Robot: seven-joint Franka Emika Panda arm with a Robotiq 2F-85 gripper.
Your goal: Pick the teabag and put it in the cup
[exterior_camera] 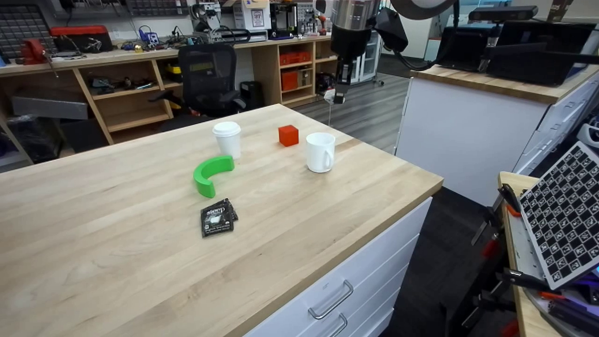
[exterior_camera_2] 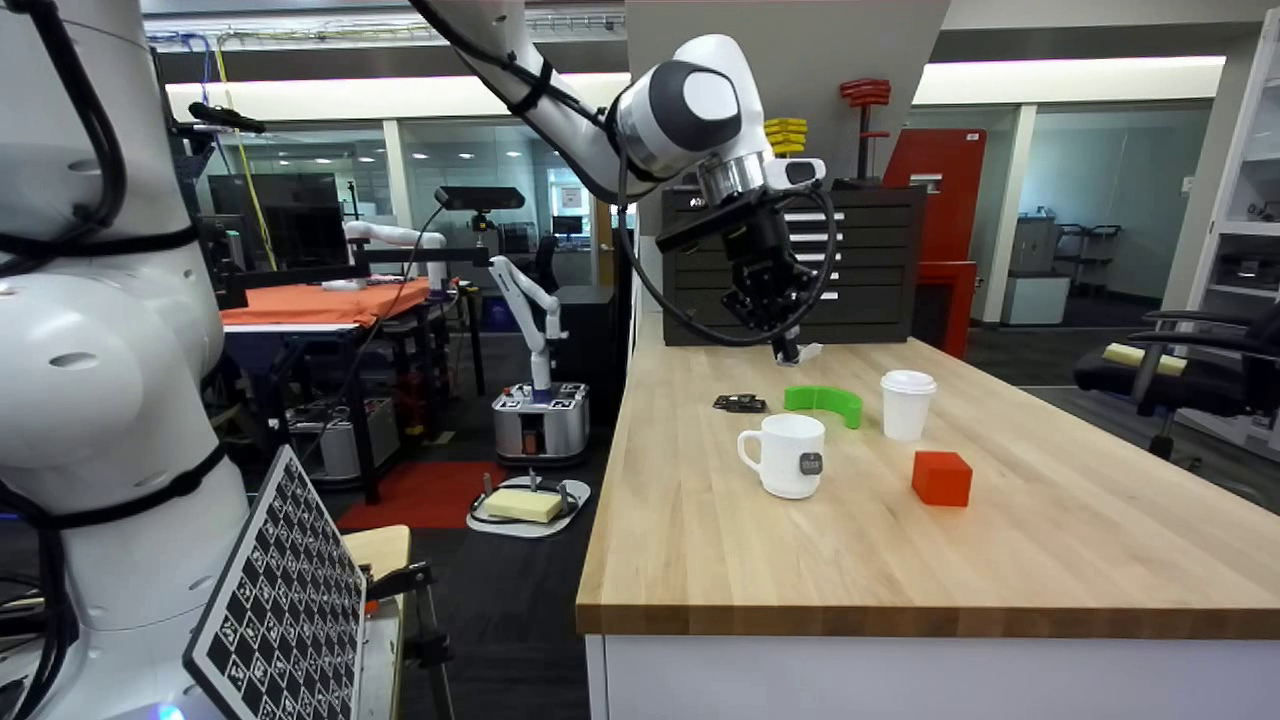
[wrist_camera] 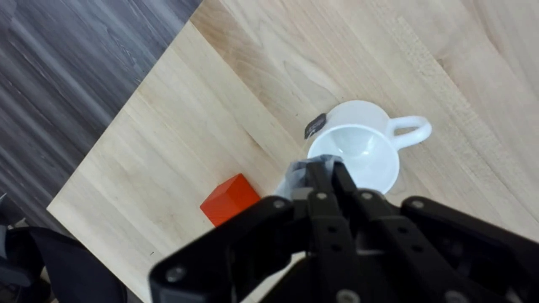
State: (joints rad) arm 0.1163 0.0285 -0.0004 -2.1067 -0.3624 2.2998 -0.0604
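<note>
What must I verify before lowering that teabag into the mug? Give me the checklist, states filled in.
1. Grip: ok, the gripper is shut on the teabag.
2. Opening: ok, the mug stands upright with its top open.
3. Height: ok, the teabag shows above the mug in both exterior views.
4. Centring: cannot tell; in the wrist view the teabag covers part of the mug's rim.
5. Tag: ok, the dark tag is outside the mug.
6. Spacing: ok, the red block stands apart from the mug.
</note>
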